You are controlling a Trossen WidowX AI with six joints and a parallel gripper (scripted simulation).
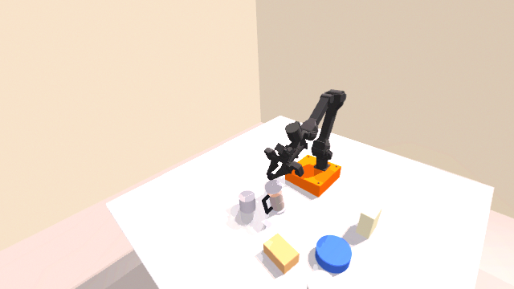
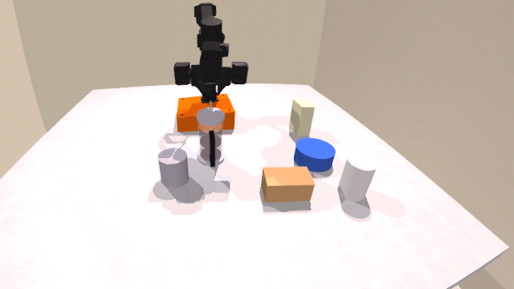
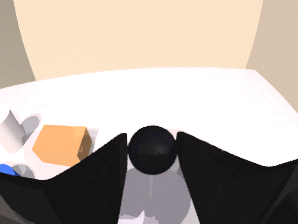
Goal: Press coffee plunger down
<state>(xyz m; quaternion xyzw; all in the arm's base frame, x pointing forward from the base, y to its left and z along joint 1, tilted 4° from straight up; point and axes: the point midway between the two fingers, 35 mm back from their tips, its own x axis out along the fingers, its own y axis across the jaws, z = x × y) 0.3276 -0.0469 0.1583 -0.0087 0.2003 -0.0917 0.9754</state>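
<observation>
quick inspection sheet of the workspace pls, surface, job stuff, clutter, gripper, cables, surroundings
surface: white table, shadows only
job's things: coffee press upright, plunger knob just above the lid
clutter: grey cylinder, tan box, blue disc, cream block, white cylinder, all apart from the press
grippers: gripper shut on the plunger knob
cables: nothing seen
surroundings: beige walls, orange arm base behind the press

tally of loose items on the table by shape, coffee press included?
Cylinders: 3 - grey can, blue puck, white cylinder
Boxes: 2 - orange box, cream box
Coffee press: 1 - press, its black knob held in the claw
Total: 6
</observation>
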